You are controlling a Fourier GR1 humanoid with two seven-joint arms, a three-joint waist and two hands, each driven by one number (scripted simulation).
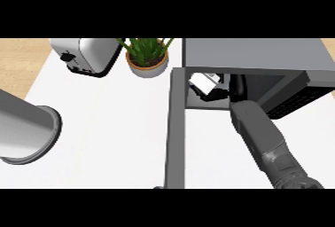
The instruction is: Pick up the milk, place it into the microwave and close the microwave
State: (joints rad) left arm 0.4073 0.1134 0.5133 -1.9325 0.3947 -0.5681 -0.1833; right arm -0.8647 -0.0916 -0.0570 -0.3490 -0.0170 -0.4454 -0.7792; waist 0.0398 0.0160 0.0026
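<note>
- Your left forearm (26,128) fills nine o'clock; its hand isn't visible.
- Right hand (219,94) is curled round the milk carton (204,83) inside the microwave (262,62), at one o'clock.
- Carton looks light, crushable; hold its flat sides.

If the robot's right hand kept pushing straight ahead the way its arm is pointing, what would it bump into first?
Probably the back wall inside the microwave. The right hand already reaches into the open cavity with the milk at its fingers, so the carton would likely touch first. Depth inside is hard to judge.
</note>
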